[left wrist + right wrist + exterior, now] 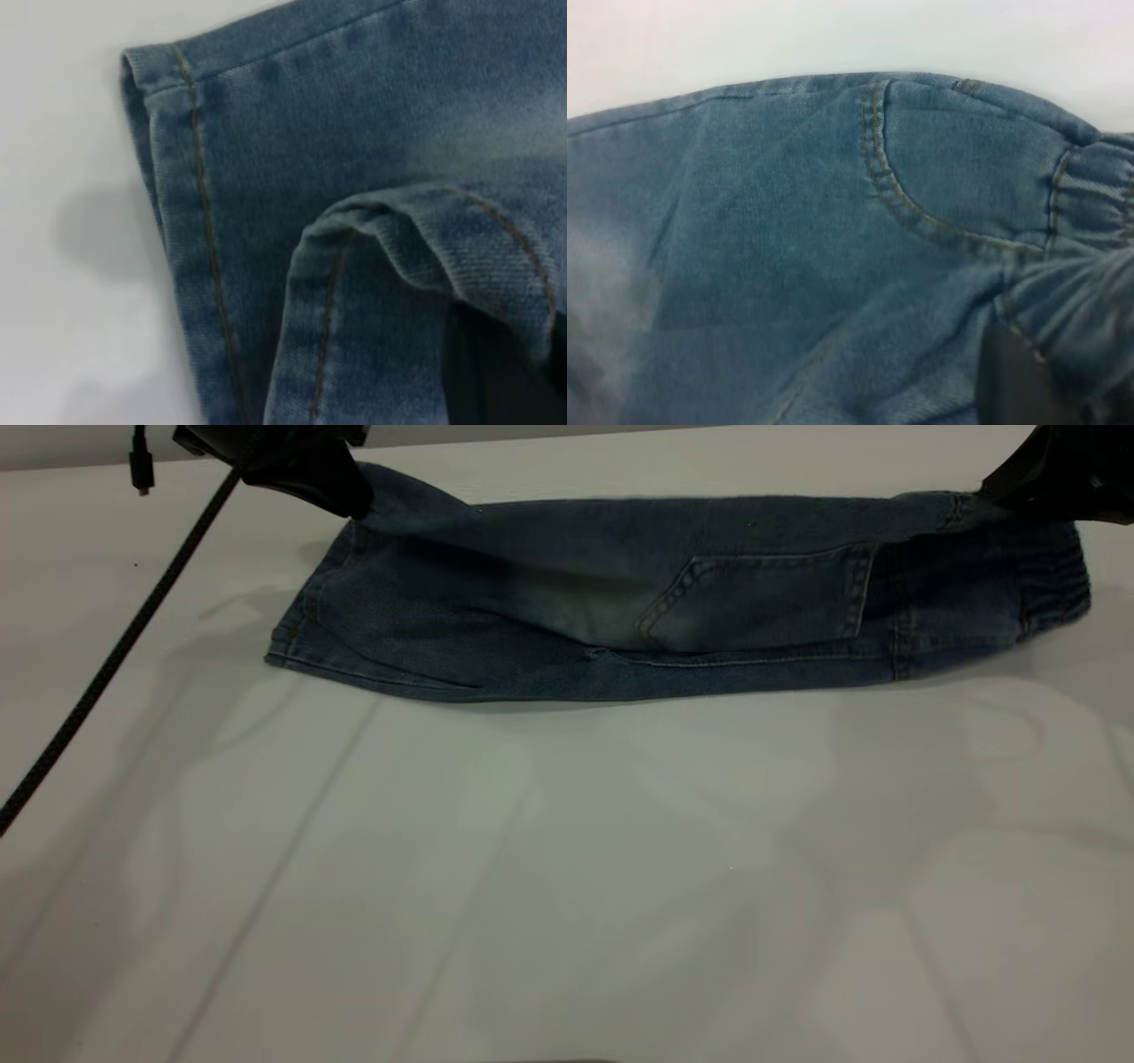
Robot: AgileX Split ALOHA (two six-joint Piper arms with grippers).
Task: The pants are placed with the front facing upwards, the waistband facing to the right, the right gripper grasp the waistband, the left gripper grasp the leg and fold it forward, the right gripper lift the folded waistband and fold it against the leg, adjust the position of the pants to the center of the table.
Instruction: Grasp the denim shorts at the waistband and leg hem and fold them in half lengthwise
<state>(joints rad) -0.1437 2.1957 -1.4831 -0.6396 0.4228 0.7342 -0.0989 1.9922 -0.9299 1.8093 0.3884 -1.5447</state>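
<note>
Left gripper (350,500), black with a blunt dark finger tip: positioned at the far left of the white tabletop, clamped on the leg hem of the pants and holding that corner raised. In the left wrist view a dark finger (496,372) sits under the lifted fold of hem.

Right gripper (992,500), black and bulky: positioned at the far right edge, opening to let go at the waistband (1054,576), the dark ruched elastic denim band, with the edge lifted.

The pants (673,602), short blue denim with orange stitching: stretched between both grippers, far edge raised and draped forward over the lower layer, square back pocket (762,598) facing up. Location: far half of the table (567,886), waistband to the right.
</note>
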